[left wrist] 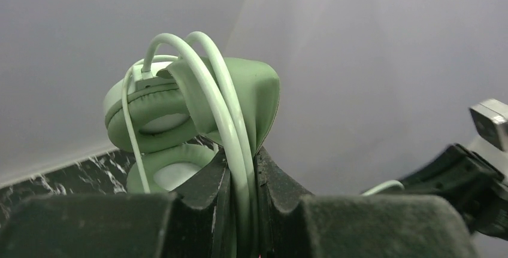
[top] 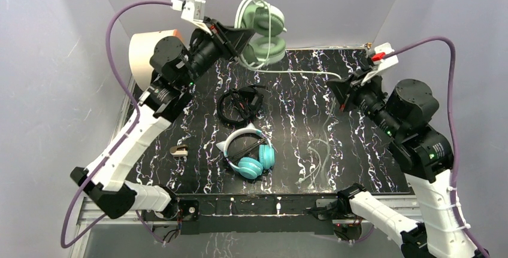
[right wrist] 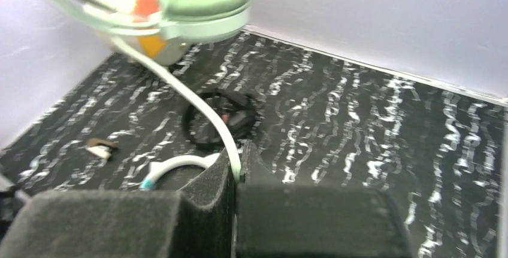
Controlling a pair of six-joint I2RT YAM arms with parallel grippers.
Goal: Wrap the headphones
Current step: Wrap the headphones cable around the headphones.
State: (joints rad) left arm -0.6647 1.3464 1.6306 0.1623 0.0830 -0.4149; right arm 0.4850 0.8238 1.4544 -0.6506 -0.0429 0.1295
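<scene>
Tan scrap (top: pixel 178 149) on the mat (top: pixel 371 168), left of the black headset (top: pixel 239 105). Teal headset (top: pixel 251 156) lies just nearer. Beyond the black one, the sage headset (top: pixel 263 30) hangs lifted, left gripper (left wrist: pixel 242 168) clamped on its band. To the right, its cable (top: pixel 299 72) runs across, pinched tight in the right gripper (right wrist: pixel 235 156).

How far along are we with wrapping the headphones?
Done: the green headphones' cable already loops around them; the black headphones lie in a compact bundle, but wrapped I can't confirm. In hand: left gripper clamps the green headphones aloft; right gripper pinches their cable. Remaining: cable tail lies loose; teal headphones untouched.
</scene>
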